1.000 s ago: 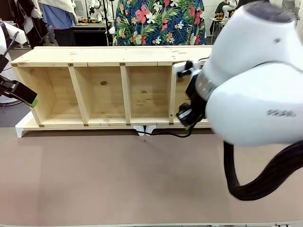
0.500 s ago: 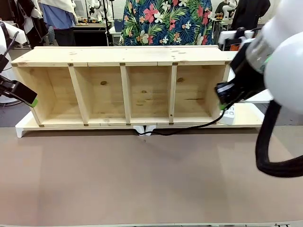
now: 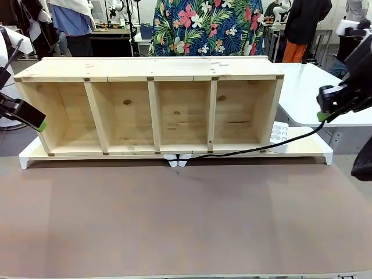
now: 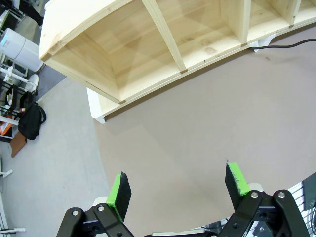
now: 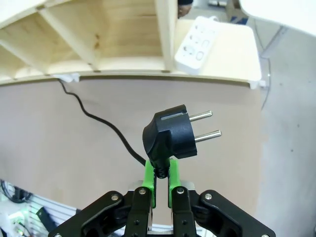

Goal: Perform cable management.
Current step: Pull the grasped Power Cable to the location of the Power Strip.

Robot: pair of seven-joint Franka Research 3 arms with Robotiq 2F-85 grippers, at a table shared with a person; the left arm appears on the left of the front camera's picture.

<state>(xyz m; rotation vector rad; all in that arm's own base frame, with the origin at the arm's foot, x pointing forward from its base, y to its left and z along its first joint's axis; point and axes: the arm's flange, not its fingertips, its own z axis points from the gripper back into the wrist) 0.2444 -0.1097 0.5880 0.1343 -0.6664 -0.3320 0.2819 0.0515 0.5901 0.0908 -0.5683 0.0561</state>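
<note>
The cable (image 3: 244,152) is a thin black cord running from a white clip (image 3: 174,160) under the shelf's middle, rightward along the shelf front and up to my right gripper (image 3: 324,114) at the far right. In the right wrist view my right gripper (image 5: 161,183) is shut on the cable (image 5: 106,126) just below its chunky black plug (image 5: 170,134), whose two pins point right. My left gripper (image 3: 36,120) hangs at the left end of the shelf. Its fingers (image 4: 118,190) stand open with nothing between them, over the brown table.
A long wooden shelf (image 3: 151,70) with several open compartments lies on a white base (image 3: 302,150) at the back of the brown table (image 3: 174,221). A white power strip (image 3: 279,135) rests on the base beside the shelf's right end. A person in a flowered shirt stands behind.
My right arm has swung from in front of the shelf's right half out to the far right, drawing the cable straighter along the shelf front. The left arm has not moved.
</note>
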